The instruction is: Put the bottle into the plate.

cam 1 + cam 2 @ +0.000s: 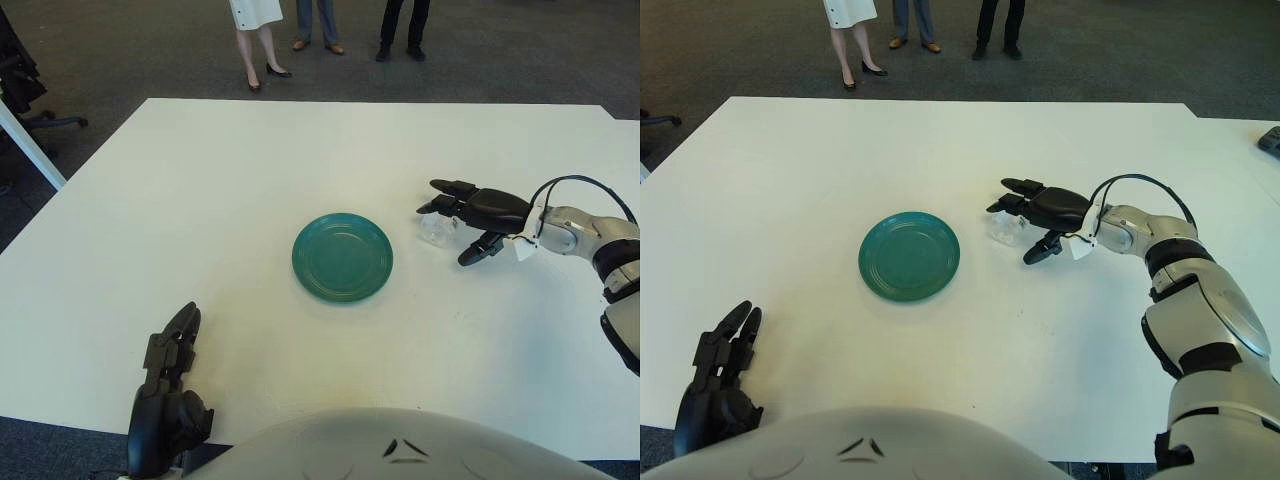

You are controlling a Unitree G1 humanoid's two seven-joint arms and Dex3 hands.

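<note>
Teal plate, faint concentric rings; clear bottle; black right hand; white table.

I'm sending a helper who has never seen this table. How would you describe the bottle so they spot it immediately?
Start at the green plate in the middle of the white table, then look to the robot's right. The bottle is the small clear object on the tabletop, under the spread black fingers of the right hand. It is the only transparent thing there, nearly blending into the white surface.
</note>
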